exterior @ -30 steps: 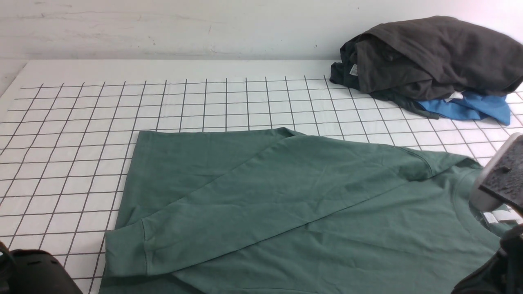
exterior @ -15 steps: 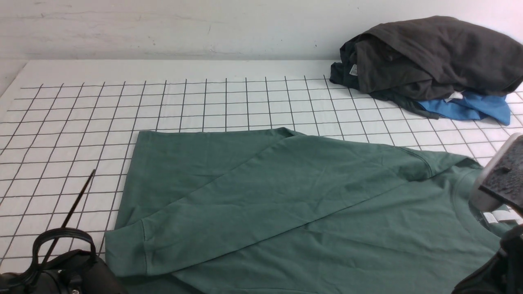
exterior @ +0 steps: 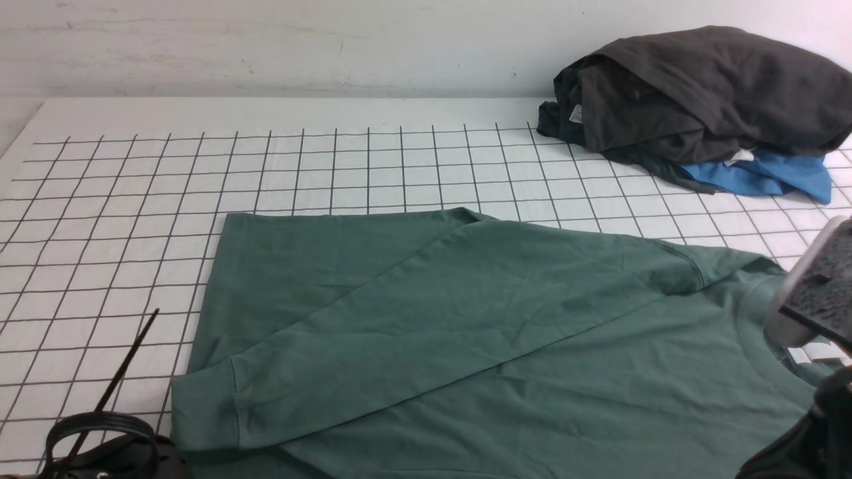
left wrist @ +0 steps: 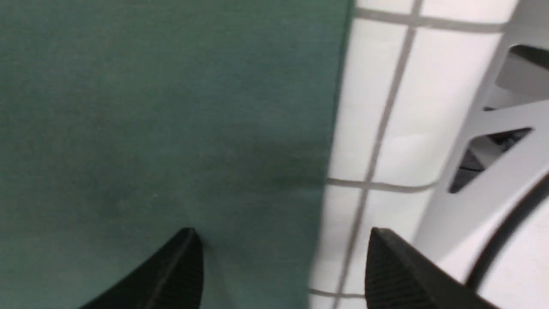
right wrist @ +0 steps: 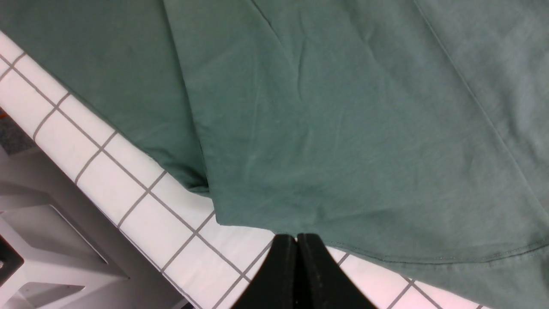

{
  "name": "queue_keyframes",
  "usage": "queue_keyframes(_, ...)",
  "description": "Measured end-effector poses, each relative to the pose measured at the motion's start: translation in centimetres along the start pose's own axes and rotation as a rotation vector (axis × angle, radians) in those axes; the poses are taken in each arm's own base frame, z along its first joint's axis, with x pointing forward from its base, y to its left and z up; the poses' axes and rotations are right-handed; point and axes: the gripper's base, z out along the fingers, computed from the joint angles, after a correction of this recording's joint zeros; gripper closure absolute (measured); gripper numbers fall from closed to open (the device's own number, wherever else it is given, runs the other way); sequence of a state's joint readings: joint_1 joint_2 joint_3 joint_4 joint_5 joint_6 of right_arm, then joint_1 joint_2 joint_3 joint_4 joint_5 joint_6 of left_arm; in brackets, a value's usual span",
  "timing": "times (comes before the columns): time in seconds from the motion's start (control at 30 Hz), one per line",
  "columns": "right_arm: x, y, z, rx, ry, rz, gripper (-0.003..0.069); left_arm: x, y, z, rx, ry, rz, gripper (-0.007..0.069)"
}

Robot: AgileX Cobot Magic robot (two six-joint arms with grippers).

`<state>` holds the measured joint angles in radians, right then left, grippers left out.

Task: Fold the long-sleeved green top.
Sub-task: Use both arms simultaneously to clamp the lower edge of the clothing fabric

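Note:
The green long-sleeved top lies flat across the near half of the gridded table. One sleeve is folded slantwise over the body, with its cuff near left. The neck with its white label is at the right. In the left wrist view my left gripper is open and low over the top's side edge. One fingertip is over the cloth, the other over bare table, and nothing is held. My right gripper is shut, its tips above the top's neck end, and the cloth lies flat.
A dark charcoal garment is heaped over a bright blue one at the back right. The white gridded table runs to the wall. Its near edge and a grey frame show close beside the right gripper.
My left arm rose into view at the bottom-left corner with a cable loop and thin black rod, then sank a little. The top and the right arm have not moved.

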<state>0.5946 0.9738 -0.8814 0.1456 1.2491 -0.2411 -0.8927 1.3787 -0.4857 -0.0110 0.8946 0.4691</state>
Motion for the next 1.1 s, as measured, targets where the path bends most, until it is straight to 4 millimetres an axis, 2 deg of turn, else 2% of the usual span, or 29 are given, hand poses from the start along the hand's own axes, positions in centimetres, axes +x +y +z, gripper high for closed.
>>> queue_keyframes(0.2,0.0,0.0,0.0,0.0,0.0,0.004,0.0666,-0.1,0.9,0.1,-0.103,-0.022,-0.03,0.0158)
queue_keyframes(0.4,0.0,0.0,0.0,0.0,0.0,0.0,0.0666,-0.1,1.1,0.1,-0.127,-0.021,-0.053,0.016)
queue_keyframes(0.5,0.0,0.0,0.0,0.0,0.0,0.0,0.0666,-0.1,1.1,0.2,-0.127,-0.023,-0.08,0.0186)
queue_keyframes(0.63,0.0,0.0,0.0,0.0,0.0,0.0,0.0666,-0.1,1.2,0.2,-0.129,-0.027,-0.119,0.0293)
queue_keyframes(0.7,0.0,0.0,0.0,0.0,0.0,0.0,0.0666,-0.1,1.2,0.2,-0.129,-0.028,-0.139,0.0375)
queue_keyframes(0.73,0.0,0.0,0.0,0.0,0.0,0.0,0.0666,-0.1,1.2,0.2,-0.129,-0.028,-0.142,0.0382)
queue_keyframes(0.77,0.0,0.0,0.0,0.0,0.0,0.0,0.0666,-0.1,1.2,0.2,-0.129,-0.029,-0.151,0.0436)
queue_keyframes(0.9,0.0,0.0,0.0,0.0,0.0,0.0,0.0666,-0.1,1.2,0.1,-0.129,-0.025,-0.155,0.0569)
queue_keyframes(1.0,0.0,0.0,0.0,0.0,0.0,0.0,0.0666,-0.2,1.3,-0.3,-0.128,-0.011,-0.158,0.0617)
queue_keyframes(1.1,0.0,0.0,0.0,0.0,0.0,0.0,0.0666,-0.5,1.4,-1.0,-0.128,0.001,-0.165,0.0622)
